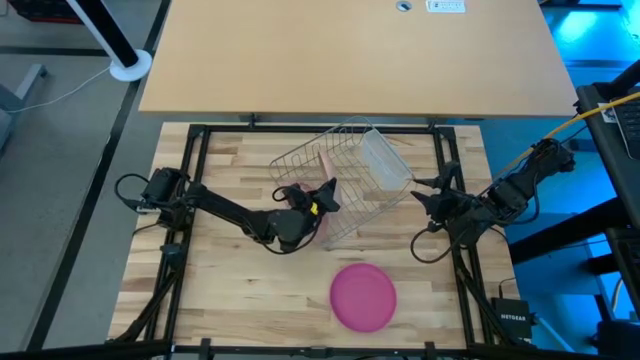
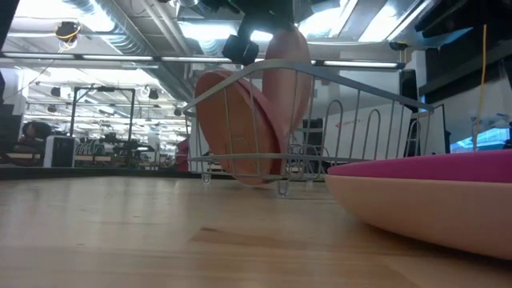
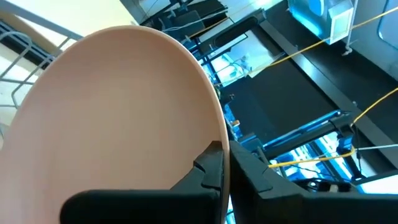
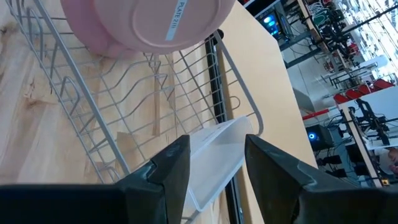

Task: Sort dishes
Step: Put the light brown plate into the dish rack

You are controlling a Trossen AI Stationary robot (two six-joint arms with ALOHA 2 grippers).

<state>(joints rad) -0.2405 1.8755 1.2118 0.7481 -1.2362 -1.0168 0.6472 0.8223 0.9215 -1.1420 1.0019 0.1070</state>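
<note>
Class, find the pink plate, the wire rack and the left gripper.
pink plate (image 1: 363, 296), high view, centre of its face
wire rack (image 1: 352, 141), high view, far rim wire
left gripper (image 3: 225, 163), left wrist view, fingertips pinching the peach plate's (image 3: 118, 118) edge

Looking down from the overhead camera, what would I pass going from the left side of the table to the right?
Left arm's base → left gripper holding the pale plate at the wire rack → clear cup in the rack → right gripper. The pink plate lies nearer the front.
</note>
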